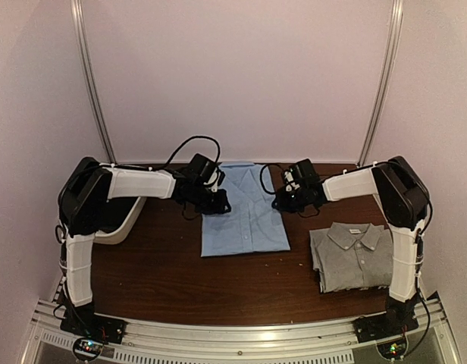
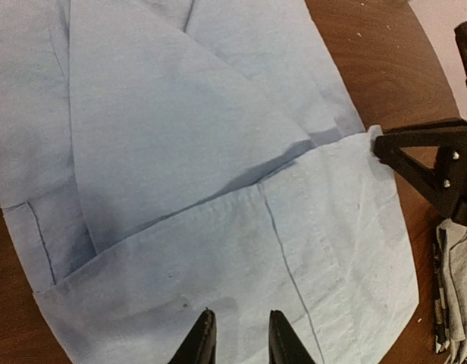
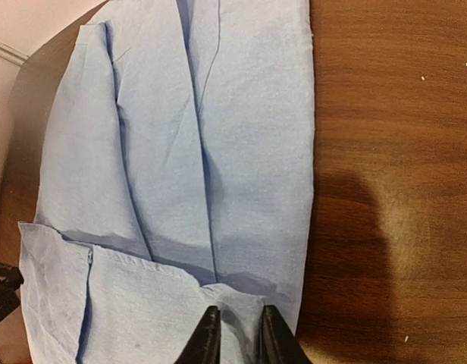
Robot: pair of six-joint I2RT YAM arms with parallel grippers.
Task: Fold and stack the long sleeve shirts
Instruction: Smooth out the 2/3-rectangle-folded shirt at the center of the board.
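Jaws of the left gripper point(image 2: 239, 334) stand narrowly parted over the left edge of the light blue shirt point(image 1: 245, 220), which lies folded flat at the middle of the table point(image 1: 165, 265). At its right edge, the right gripper point(image 3: 237, 334) hangs slightly open, holding nothing. Farther right, apart, lies the folded grey shirt point(image 1: 353, 258).
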